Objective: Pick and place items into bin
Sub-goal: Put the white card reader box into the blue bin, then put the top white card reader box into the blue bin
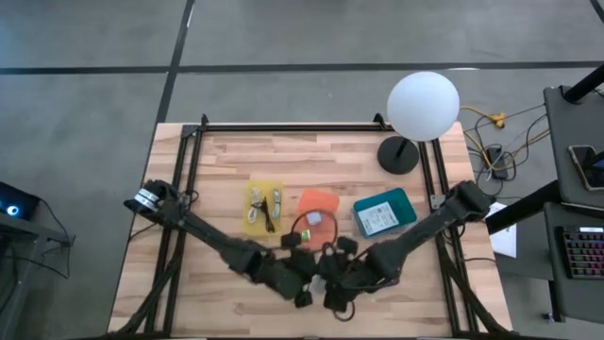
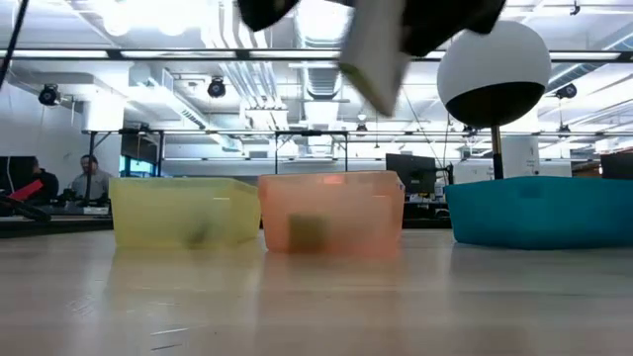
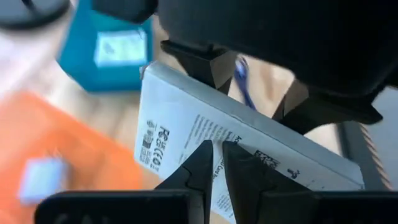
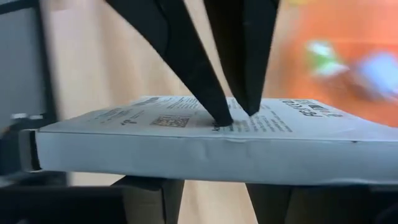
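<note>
A flat white box with black print (image 3: 205, 134) is up in the air over the table's near middle, between my two grippers. It shows tilted in the low view (image 2: 376, 54). My left gripper (image 3: 219, 163) is shut, with its tips on the box's printed face. My right gripper (image 4: 210, 198) has its fingers apart behind the box. Both grippers meet near the table's front (image 1: 319, 274). A yellow bin (image 1: 253, 222), an orange bin (image 1: 321, 198) and a teal bin (image 1: 404, 200) stand in a row beyond them. My left gripper touches the box's printed face (image 4: 205, 121) with the tips of its shut fingers (image 4: 219, 112), end-on. The box is clear of the table. My right gripper has the box lying across its two spread fingers (image 3: 208, 68), along the box's long side (image 4: 186, 155). The box hides where they meet.
A white globe lamp (image 1: 423, 106) on a black foot stands at the far right corner. The yellow bin holds thin cables and the teal bin a white card (image 1: 379, 219). The black frame rails (image 1: 189, 179) run along the table's sides. Bare wood lies at the far left.
</note>
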Robot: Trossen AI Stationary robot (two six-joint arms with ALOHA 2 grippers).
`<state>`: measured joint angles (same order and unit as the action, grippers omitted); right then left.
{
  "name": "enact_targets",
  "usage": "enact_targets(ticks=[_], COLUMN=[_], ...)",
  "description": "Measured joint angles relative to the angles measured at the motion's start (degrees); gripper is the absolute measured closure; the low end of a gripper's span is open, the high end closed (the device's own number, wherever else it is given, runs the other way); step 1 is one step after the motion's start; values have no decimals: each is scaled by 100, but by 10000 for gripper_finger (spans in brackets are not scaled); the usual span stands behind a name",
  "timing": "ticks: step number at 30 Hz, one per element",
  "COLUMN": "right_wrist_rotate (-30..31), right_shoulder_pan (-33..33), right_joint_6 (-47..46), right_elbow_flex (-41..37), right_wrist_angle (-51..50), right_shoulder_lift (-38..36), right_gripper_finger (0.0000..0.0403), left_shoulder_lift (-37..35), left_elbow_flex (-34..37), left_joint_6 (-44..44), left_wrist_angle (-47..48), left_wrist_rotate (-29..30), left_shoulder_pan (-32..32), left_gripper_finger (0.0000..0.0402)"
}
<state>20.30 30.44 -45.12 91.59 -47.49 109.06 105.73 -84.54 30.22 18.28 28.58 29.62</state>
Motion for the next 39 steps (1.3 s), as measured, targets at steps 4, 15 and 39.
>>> enact_targets(ticks=[4, 15, 39], right_wrist_rotate=[429, 1164, 455], right_shoulder_pan=[4, 10, 1285], right_joint_6=[-680, -2674, -3256], right_elbow_flex=[2, -26, -1465], right_wrist_angle=[-1096, -3740, -2150], right_shoulder_lift=[-469, -1236, -1093], right_gripper_finger=[265, 261, 248], left_shoulder_lift=[0, 9, 7], left_elbow_flex=[-232, -421, -395], left_joint_6=[-707, -1867, -2757], left_wrist_angle=[-100, -1382, 933], left_wrist_rotate=[-79, -2224, -2011], left_shoulder_pan=[-398, -2083, -1565], left_gripper_finger=[375, 375, 375])
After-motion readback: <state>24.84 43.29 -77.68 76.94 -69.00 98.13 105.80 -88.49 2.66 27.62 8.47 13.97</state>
